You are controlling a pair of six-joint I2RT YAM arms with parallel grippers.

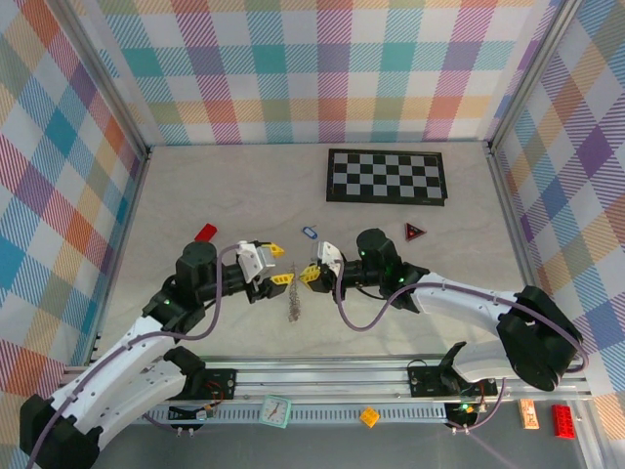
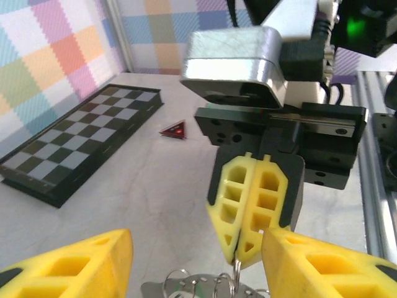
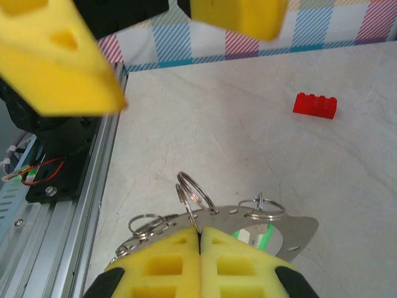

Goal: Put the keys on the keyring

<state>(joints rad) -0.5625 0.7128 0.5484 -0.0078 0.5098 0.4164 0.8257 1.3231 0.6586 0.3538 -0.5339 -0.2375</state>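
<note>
Steadying seems in hand: the keyring (image 3: 291, 226) is pinched by the right end effector (image 3: 200, 231); the left end effector (image 1: 281, 265) is spread. The left one probably must close on the keyring next.

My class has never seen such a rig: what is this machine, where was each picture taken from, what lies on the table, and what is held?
Two robot arms stand at the near edge of a table. One picture looks down from above; the other two come from cameras on the wrists. The right gripper is shut on the keyring, a metal plate carrying rings. The left gripper is open beside it. On the table lie a blue key tag, a chequered board, a red toy brick and a red triangle.
</note>
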